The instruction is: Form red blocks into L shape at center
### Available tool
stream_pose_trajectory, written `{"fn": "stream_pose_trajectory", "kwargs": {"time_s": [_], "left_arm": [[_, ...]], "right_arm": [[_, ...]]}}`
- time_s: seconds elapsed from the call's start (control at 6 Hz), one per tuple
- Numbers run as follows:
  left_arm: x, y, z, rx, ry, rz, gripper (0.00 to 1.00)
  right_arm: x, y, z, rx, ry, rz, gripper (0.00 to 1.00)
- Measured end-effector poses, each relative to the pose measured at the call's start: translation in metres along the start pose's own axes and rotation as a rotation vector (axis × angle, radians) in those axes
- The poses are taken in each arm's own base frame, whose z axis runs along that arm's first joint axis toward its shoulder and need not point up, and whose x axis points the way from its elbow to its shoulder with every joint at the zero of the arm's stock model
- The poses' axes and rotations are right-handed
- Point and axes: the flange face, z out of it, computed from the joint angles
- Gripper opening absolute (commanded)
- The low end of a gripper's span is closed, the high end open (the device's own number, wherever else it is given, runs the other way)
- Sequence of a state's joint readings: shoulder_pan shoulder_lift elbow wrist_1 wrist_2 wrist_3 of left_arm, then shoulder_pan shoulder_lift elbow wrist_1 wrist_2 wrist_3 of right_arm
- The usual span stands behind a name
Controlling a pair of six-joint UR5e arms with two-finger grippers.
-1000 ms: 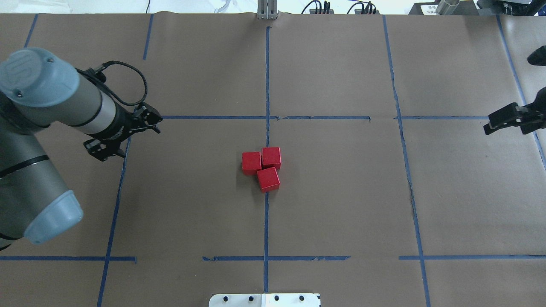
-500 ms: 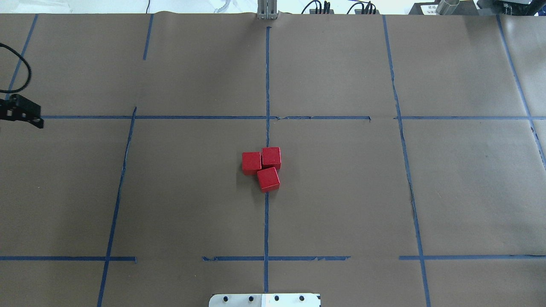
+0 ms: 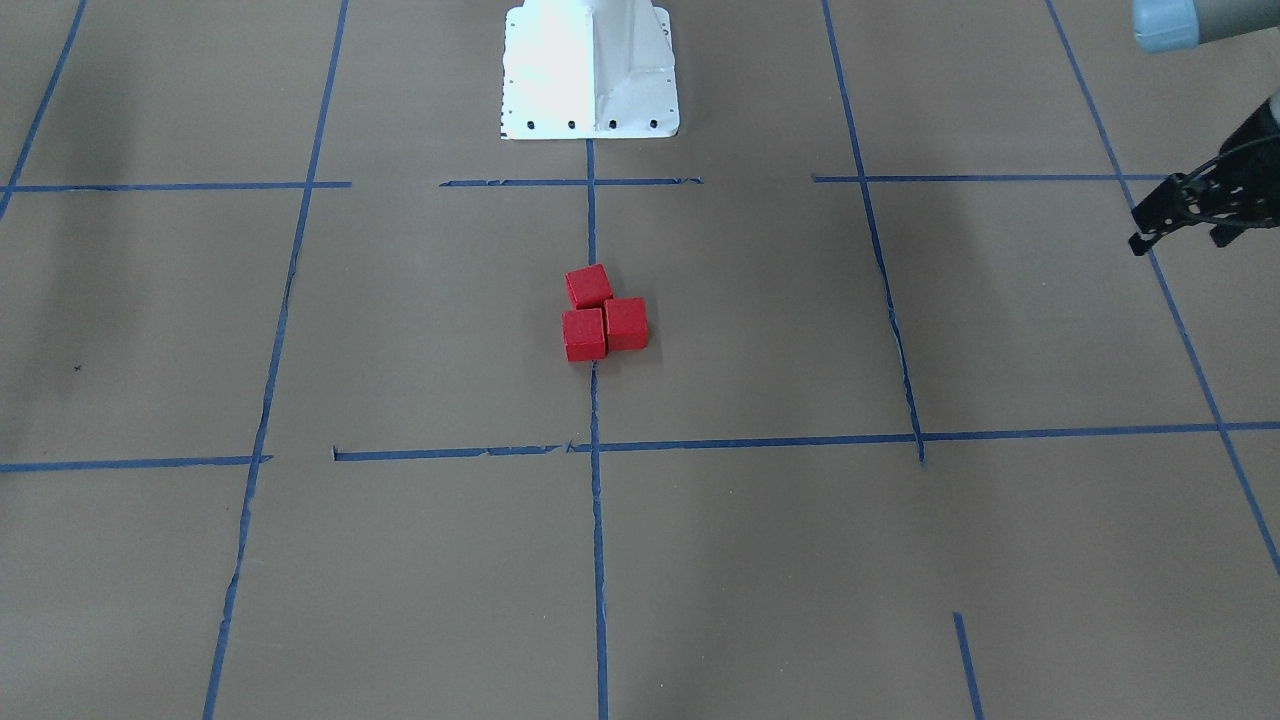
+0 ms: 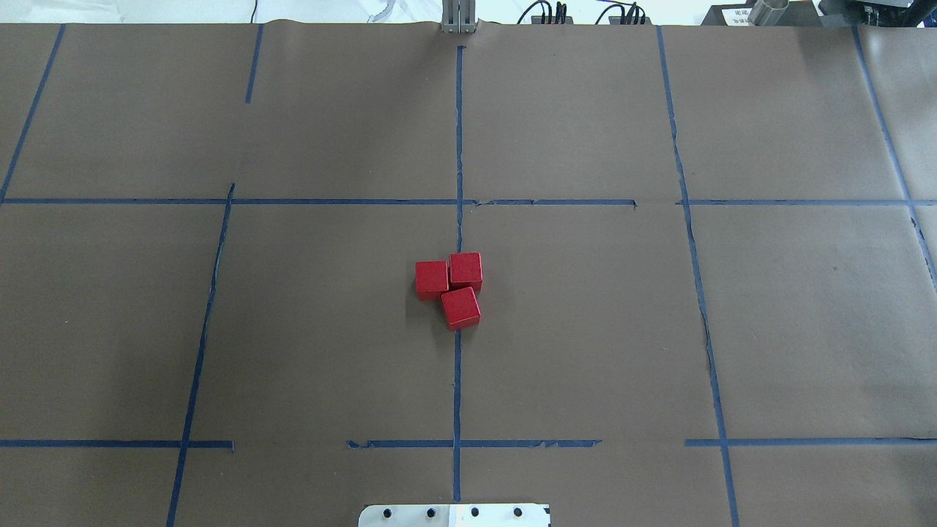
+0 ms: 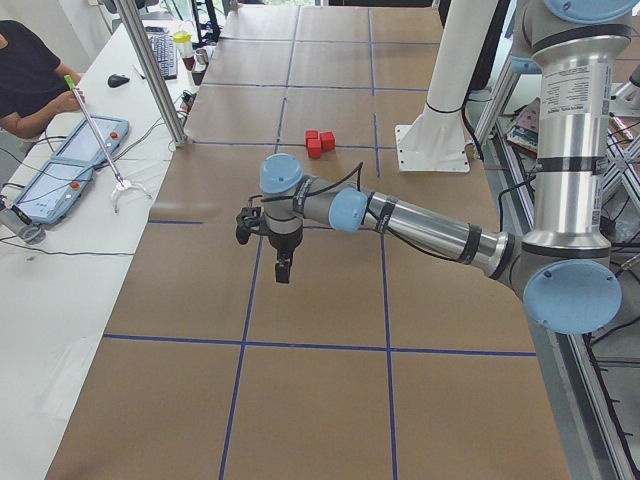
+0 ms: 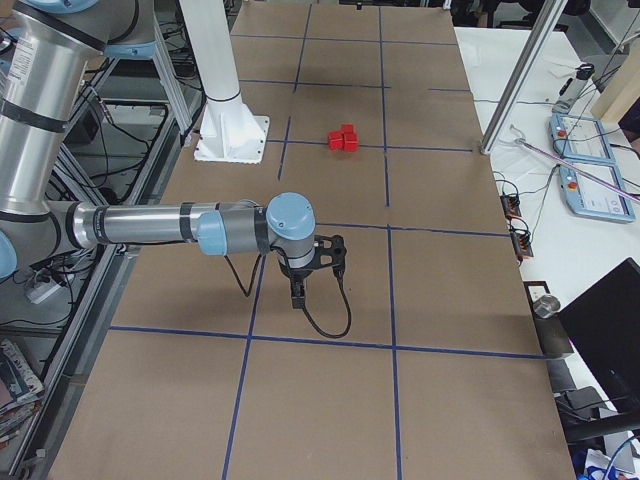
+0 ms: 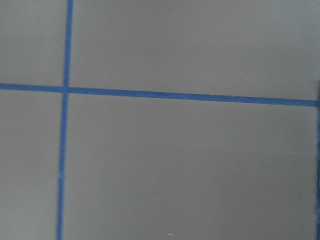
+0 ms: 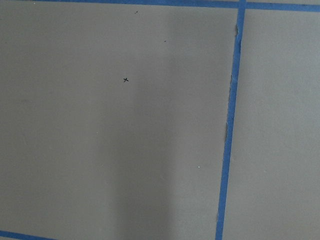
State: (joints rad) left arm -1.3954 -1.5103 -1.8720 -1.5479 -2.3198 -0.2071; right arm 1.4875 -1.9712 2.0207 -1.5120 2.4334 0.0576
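Ana: White base plate (image 4: 454, 514) sits at the near edge in the overhead view, on the brown paper (image 4: 585, 366). What lies past it?

Ben: A blue tape line (image 4: 457, 380) runs straight away from the plate into the center (image 4: 351, 322). The three red blocks (image 4: 465, 272) sit there on the line, all touching.

Ana: How are they set?

Ben: The nearest block (image 4: 460, 308) is turned a little and straddles the line. Behind it, two blocks stand side by side in a row. The nearest one sits under the right-hand one of that pair, so the three make a rough L with a slightly crooked corner.

Ana: And the grippers?

Ben: Both are well apart from the blocks, out toward the table's ends. The left gripper (image 3: 1180, 225) shows at the right edge of the front-facing view, fingers apart, above a tape line. The right gripper (image 6: 297, 288) shows only in the right side view, pointing down over the paper near a cross line. Its fingers are apart.

Ana: The wrist cameras?

Ben: Only paper and tape.

Ana: And farthest off?

Ben: A grey metal post (image 4: 458, 18) stands at the far edge, where the middle line ends.
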Motion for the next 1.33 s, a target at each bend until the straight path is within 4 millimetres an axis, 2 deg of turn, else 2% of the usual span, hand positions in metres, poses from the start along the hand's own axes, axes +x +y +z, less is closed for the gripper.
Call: {"fn": "stream_pose_trajectory", "kwargs": {"time_s": [0.17, 0.33, 0.5, 0.67, 0.83, 1.0, 1.33], "left_arm": [[-0.038, 0.004, 0.003, -0.009, 0.027, 0.041, 1.00], [-0.065, 0.006, 0.001, -0.003, 0.034, 0.057, 1.00], [-0.083, 0.008, 0.000, -0.004, 0.034, 0.060, 1.00], [-0.092, 0.010, 0.004, -0.030, 0.036, 0.050, 1.00], [-0.093, 0.011, 0.004, -0.054, 0.038, 0.031, 1.00], [-0.089, 0.011, 0.001, -0.057, 0.041, 0.031, 1.00], [-0.084, 0.009, -0.002, -0.054, 0.042, 0.038, 1.00]], "right_arm": [[0.004, 0.004, 0.001, -0.003, 0.001, 0.000, 1.00], [0.013, 0.010, 0.003, -0.008, 0.009, -0.025, 1.00], [0.026, 0.017, 0.006, -0.013, 0.017, -0.048, 1.00], [0.034, 0.019, 0.008, -0.015, 0.020, -0.049, 1.00], [0.040, 0.020, 0.012, -0.021, 0.017, -0.040, 1.00], [0.041, 0.017, 0.013, -0.018, 0.014, -0.040, 1.00], [0.028, -0.004, 0.003, -0.005, 0.023, -0.057, 1.00]]}}
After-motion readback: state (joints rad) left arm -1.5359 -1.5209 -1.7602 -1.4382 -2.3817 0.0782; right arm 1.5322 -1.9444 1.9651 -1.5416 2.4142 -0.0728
